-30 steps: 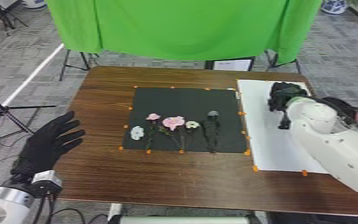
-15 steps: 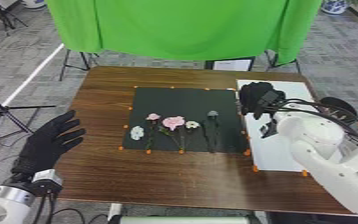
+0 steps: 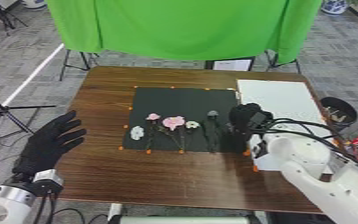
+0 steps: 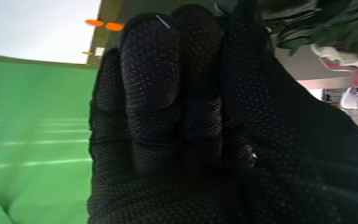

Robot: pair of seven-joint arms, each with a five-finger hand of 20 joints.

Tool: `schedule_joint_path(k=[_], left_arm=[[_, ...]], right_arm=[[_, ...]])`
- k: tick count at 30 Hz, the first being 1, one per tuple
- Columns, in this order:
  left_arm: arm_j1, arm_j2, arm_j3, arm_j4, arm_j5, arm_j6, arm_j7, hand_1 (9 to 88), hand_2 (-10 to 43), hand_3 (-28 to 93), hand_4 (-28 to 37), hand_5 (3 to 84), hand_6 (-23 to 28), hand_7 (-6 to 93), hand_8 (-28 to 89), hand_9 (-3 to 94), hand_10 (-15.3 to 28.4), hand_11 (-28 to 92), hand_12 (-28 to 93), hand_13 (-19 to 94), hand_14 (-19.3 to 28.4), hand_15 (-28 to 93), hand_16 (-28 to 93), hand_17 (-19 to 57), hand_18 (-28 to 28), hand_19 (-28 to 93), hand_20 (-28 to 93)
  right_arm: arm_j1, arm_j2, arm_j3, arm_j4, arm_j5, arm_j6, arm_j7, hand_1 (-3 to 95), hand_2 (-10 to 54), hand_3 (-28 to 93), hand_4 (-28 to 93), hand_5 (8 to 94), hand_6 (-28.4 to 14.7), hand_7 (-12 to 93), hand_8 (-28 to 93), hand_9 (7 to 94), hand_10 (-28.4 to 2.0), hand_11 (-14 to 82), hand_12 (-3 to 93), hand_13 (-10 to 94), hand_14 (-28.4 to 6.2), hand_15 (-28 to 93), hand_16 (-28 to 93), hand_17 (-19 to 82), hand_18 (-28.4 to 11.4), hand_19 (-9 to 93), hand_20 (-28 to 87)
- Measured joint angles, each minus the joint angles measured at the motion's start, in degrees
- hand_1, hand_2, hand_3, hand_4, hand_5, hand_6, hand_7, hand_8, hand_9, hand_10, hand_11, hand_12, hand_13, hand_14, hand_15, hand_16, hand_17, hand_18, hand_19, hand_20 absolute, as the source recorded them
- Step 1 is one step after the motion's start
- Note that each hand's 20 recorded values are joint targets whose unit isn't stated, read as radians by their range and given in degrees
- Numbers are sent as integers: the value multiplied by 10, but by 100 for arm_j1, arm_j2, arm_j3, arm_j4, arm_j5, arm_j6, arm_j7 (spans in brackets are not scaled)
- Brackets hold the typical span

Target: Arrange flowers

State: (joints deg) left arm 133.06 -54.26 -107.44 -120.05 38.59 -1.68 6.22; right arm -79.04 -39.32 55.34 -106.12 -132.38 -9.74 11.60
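1. The robot's right hand (image 3: 249, 118) hovers above the seam between black mat (image 3: 184, 100) and white board (image 3: 278, 95), its fingers curled in and close together, apparently in line to work the row's right end.
2. Five flower heads form a loose row on the mat: a white one (image 3: 137, 133), a small pink one (image 3: 153, 116), a larger pink bloom (image 3: 174, 122), another white one (image 3: 191, 124) and a greyish one (image 3: 213, 114). Stems run toward the near edge, likely to keep the blooms level.
3. The left hand (image 3: 44, 145), fingers relaxed, waits beside the table (image 3: 104, 170), presumably leaving the workspace free.
4. Whether a stem lies within the right hand's glove cannot be told; dark stems blur into the mat, and leaves (image 4: 309, 25) are cut off in the wrist view.
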Motion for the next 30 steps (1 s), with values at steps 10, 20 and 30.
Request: schedule_joint_path(k=[10, 20, 30], left_arm=[[-14, 16, 0, 9, -1, -14, -19, 249, -18, 720, -283, 291, 47, 196, -110, 248, 127, 225, 163, 189, 163, 413, -18, -98, 215, 430, 118], [-11, 47, -6, 6, -1, -18, -6, 249, -17, 721, -283, 291, 46, 196, -110, 248, 126, 226, 164, 190, 162, 410, -19, -98, 214, 430, 118], [-7, 28, -37, 0, 5, -20, -2, 249, -18, 720, -283, 284, 44, 194, -109, 237, 124, 223, 164, 184, 161, 407, -18, -99, 220, 431, 119]], right_arm=[[-79, -79, 141, 23, 136, -110, -15, 297, -95, 841, -283, 661, 39, 457, -34, 791, -74, 326, 251, 719, -43, 520, 238, 212, -147, 610, 368], [-234, -113, 499, -136, 310, -991, -294, 181, -95, 874, -283, 531, 18, 407, -198, 639, -91, 330, 248, 622, -63, 507, 225, 162, -177, 573, 369], [-586, -438, 2038, -680, 2204, -2772, -181, 143, -95, 853, -283, 364, -45, 330, -150, 401, -132, 318, 261, 387, -107, 488, 188, 123, -200, 536, 338]])
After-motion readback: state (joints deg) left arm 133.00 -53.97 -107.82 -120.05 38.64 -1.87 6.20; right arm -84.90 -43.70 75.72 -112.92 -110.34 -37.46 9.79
